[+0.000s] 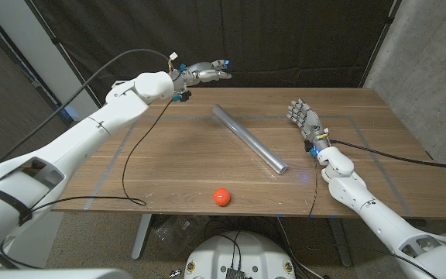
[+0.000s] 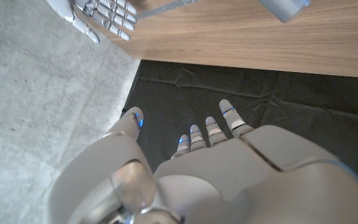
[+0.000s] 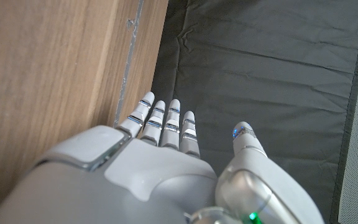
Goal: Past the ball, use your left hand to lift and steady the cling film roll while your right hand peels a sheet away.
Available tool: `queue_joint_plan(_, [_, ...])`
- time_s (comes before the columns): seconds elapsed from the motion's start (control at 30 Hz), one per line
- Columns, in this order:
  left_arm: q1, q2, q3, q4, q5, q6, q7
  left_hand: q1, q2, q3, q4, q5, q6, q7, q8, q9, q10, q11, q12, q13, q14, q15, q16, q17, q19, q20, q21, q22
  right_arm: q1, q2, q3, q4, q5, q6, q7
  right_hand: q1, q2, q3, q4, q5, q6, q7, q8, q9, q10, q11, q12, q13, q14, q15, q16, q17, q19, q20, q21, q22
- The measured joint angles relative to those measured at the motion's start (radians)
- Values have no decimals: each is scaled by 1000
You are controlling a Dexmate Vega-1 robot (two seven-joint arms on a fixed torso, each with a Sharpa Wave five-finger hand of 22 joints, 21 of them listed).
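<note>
Dark curtains back my table [image 1: 169, 167]; both robot hands, left [image 1: 200, 73] and right [image 1: 304, 118], spread empty. Cling film roll [image 1: 249, 139] looks light, slick, rigid: I'd grip an end.

The left hand [image 1: 201, 73] hangs past the table's far edge, fingers spread, holding nothing. The right hand [image 1: 304, 118] stands near the right edge, fingers extended, empty.

Plain wooden table [image 1: 176, 167] with faint tape lines marking out a big rectangle on top. A silvery cling film roll [image 1: 249, 139] lies diagonally across the middle, and a small orange ball [image 1: 221, 196] sits near the front edge, well apart from the roll. A thin black cable [image 1: 130, 167] trails over the left part.
</note>
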Motion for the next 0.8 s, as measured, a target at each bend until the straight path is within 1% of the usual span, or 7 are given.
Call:
queue_joint_plan(0.17, [-19,-3,15,-2,61,15,-59,4,-4,-7,-7,0,25,-5,3,4,11,-10,0,0,-4,-4,-3,-2,4,-4,-4,0,0,7,4,12,2,8,2,0,0,0,0,0,5,-5,0,0,0,0,0,0,0,0,0,0,0,0,0,4])
queue_joint_plan(0.23, [-19,-3,15,-2,83,19,-84,12,-12,-9,-19,0,47,-8,8,5,44,-7,3,0,6,-13,-3,-3,8,-8,-6,0,-2,9,5,13,2,8,2,0,0,0,0,0,5,-5,0,0,0,0,0,0,0,0,0,2,0,0,0,5])
queue_joint_plan(0.27, [-74,-19,60,-2,90,20,-92,23,-23,-11,-24,0,60,-9,12,5,66,-7,9,3,15,-21,-3,-3,12,-12,-6,0,-3,10,5,14,4,21,3,0,0,0,0,0,5,-5,0,0,0,0,0,0,0,0,0,4,0,0,0,5])
queue_joint_plan(0.4, [-110,-31,89,5,133,26,-146,32,-32,-16,-39,0,92,-13,19,5,95,-13,12,5,36,-25,-3,-3,16,-16,-6,0,-8,12,8,15,6,26,3,0,0,0,0,0,5,-5,0,0,0,0,0,0,0,0,0,5,0,0,0,5])
queue_joint_plan(0.57, [-139,-40,111,12,181,27,-201,60,-60,-21,-64,0,128,-34,20,2,123,-30,12,2,45,-34,-3,-3,32,-32,-13,-3,-14,13,11,15,9,29,2,0,0,-4,4,0,10,-9,0,0,0,0,0,0,6,5,0,5,0,0,-8,5])
queue_joint_plan(0.6, [-163,-48,131,17,195,27,-218,62,-62,-20,-70,0,137,-33,26,2,129,-32,12,2,47,-35,-3,-3,35,-33,-13,-3,-15,14,12,16,11,31,0,0,0,-4,4,0,11,-11,0,0,0,0,0,0,5,5,0,5,0,0,-8,5])
queue_joint_plan(0.8, [-205,-62,168,21,251,21,-269,131,-72,-17,-107,0,179,-39,27,2,163,-45,12,2,84,-53,-3,-8,61,-32,-13,-3,-17,19,14,23,15,37,0,0,0,-4,4,0,11,-11,0,0,0,0,0,0,5,5,0,5,0,0,-8,5])
